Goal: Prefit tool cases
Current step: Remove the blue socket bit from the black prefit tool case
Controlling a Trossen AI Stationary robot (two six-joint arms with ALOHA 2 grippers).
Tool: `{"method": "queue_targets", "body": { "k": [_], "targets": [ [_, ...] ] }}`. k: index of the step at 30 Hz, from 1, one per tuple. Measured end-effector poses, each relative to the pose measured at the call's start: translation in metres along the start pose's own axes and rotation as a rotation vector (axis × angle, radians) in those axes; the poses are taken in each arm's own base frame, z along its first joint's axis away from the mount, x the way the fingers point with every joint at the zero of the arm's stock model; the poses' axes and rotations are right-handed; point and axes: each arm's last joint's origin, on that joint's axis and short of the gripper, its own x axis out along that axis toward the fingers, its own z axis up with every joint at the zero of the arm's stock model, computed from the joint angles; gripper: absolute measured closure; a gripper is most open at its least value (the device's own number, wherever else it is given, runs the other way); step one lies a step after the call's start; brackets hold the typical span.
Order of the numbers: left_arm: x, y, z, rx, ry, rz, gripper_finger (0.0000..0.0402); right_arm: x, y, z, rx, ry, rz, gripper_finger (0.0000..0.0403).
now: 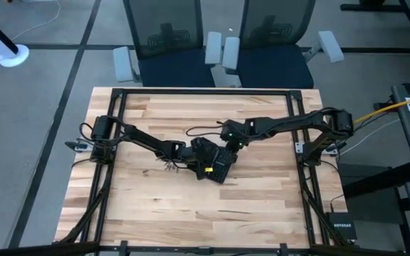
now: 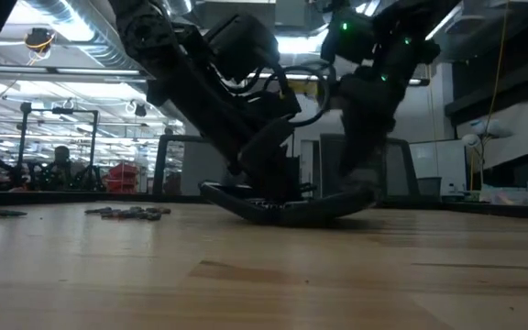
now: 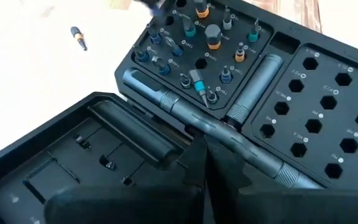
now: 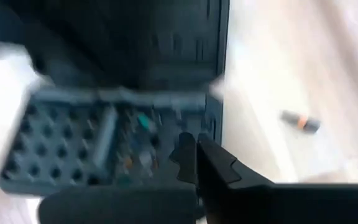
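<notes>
A wooden worktop (image 1: 155, 206) seen from above, with two dark robot arms reaching in from its left and right edges and meeting near the middle. Between them lies the tool case (image 1: 216, 165) — a black hinged plastic case, open, resting roughly at the centre of the worktop and turned at an angle to its edges.

From table height, the case (image 2: 282, 206) does not lie flat: its two halves form a shallow V, with the outer ends lifted off the wood.

The left gripper (image 1: 191, 151) sits at the case's left side. Its wrist camera looks down past its fingers, which appear drawn together over the hinge area. That view shows one half with a grid of hexagonal slots, some holding colour-banded bits (image 3: 194, 46), and a metal driver handle (image 3: 229, 134) lying across the tray.

The right gripper (image 4: 196, 163) is over the case from the far right side; its fingers are pressed narrowly together, with nothing visibly held between them.

A small cluster of loose bits (image 1: 168, 166) lies on the wood just left of the case. One loose orange-banded bit (image 3: 78, 37) lies apart beside the case.
</notes>
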Motion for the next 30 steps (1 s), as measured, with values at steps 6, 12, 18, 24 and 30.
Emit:
{"method": "queue_targets", "body": {
  "k": [6,12,18,24,30],
  "targets": [
    [-0.013,0.002,0.009,0.050,-0.019,0.015,0.0402,-0.006,-0.019,0.003,0.088,-0.057,-0.214,0.0402],
    [-0.030,0.004,0.025,0.102,-0.079,0.022,0.0401,-0.007,-0.041,0.006,0.178,-0.061,-0.238,0.0399],
    [-0.034,0.007,0.028,0.111,-0.097,0.063,0.0401,-0.007,-0.058,0.008,0.238,-0.026,-0.125,0.0336],
    [-0.033,0.010,0.027,0.088,-0.078,0.071,0.0402,-0.006,-0.052,0.005,0.214,0.029,0.029,0.0251],
    [-0.026,0.012,0.023,0.037,-0.066,0.076,0.0402,-0.001,-0.021,0.000,0.064,0.044,0.037,0.0249]
  ]
}}
